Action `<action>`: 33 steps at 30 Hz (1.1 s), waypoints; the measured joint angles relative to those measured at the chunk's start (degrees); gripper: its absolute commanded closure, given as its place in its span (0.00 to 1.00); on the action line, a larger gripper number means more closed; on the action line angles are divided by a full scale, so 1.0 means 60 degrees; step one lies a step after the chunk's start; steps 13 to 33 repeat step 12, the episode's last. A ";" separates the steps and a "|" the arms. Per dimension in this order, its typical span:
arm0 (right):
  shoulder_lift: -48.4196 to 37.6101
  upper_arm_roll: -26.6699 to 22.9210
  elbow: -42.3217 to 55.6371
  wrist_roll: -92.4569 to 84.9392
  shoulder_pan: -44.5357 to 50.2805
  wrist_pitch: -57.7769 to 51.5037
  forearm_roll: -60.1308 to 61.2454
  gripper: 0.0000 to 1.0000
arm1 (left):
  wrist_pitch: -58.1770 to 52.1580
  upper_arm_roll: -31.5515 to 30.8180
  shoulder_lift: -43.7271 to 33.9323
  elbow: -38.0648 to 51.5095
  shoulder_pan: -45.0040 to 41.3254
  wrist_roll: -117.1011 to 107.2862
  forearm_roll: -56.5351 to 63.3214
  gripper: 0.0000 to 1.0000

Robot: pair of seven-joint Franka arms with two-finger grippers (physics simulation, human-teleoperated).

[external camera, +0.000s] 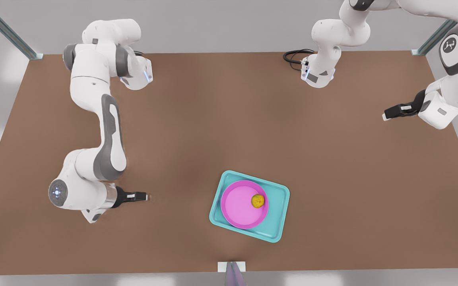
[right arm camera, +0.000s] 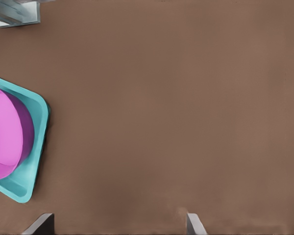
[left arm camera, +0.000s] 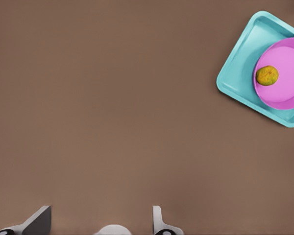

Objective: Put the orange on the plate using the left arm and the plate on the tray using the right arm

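Orange point(external camera: 257, 201): small, yellow-orange with mottled greenish skin; resting inside the pink dish, close to its rim on the side toward the front view's right; not touched by either gripper; seen again from the left wrist point(left arm camera: 267, 75).

Plate point(external camera: 240, 206): round, bright pink, low raised rim; sitting flat inside the teal tray, toward the tray's end at the front view's left; also in the left wrist view point(left arm camera: 290, 63) and the right wrist view point(right arm camera: 7, 134).

Tray point(external camera: 278, 194): rectangular, turquoise, rounded corners and raised lip; lying on the bench in the lower middle of the front view, turned slightly askew; carrying the plate and, on it, the orange.

Left gripper point(external camera: 387, 115): at the front view's right edge, upper half, well apart from the tray; released, fingers point(left arm camera: 39, 221) spread wide with nothing between them.

Right gripper point(external camera: 144, 196): lower left of the front view, level with the tray but well apart from it; released as well, fingers point(right arm camera: 43, 224) set wide, nothing grasped.

Bench point(external camera: 229, 119): plain brown surface under everything.

Bracket point(external camera: 231, 266): small pale mount at the bench's bottom edge in the front view, below the tray.

Cable point(external camera: 294, 55): black loop on the bench near the top of the front view.
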 measured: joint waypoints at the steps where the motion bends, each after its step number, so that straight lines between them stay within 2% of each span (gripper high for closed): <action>1: -0.0562 -0.0339 0.0018 -0.0117 -0.0021 -0.0581 -0.0592 0.00 | -0.0049 0.0008 0.0001 0.0000 0.0007 0.0002 -0.0011 0.00; 3: -0.1579 -0.0675 0.0049 -0.0357 0.0054 -0.1603 -0.1673 0.00 | -0.0122 0.0010 0.0036 0.0001 0.0038 0.0007 -0.0029 0.00; 5: -0.2532 -0.0526 -0.0020 -0.0570 0.0144 -0.2445 -0.2649 0.00 | -0.0167 -0.0032 0.0079 0.0017 0.0051 0.0010 -0.0023 0.00; 7: -0.4007 0.0912 -0.1178 -0.0739 -0.0476 -0.2928 -0.3689 0.00 | -0.0212 -0.0052 0.0096 0.0070 0.0016 0.0014 -0.0013 0.00; 8: -0.4610 0.1345 -0.1818 -0.0803 -0.0684 -0.3019 -0.4064 0.00 | -0.0233 -0.0055 0.0092 0.0061 0.0004 0.0015 -0.0019 0.00; 11: -0.5589 0.1938 -0.3056 -0.0974 -0.1146 -0.3027 -0.4729 0.00 | -0.0143 -0.0093 0.0034 -0.0742 -0.0065 0.0018 -0.0032 0.00; 33: -0.5698 0.2033 -0.3192 -0.1025 -0.1238 -0.3012 -0.4855 0.00 | -0.0063 -0.0106 0.0032 -0.0987 -0.0099 0.0019 -0.0037 0.00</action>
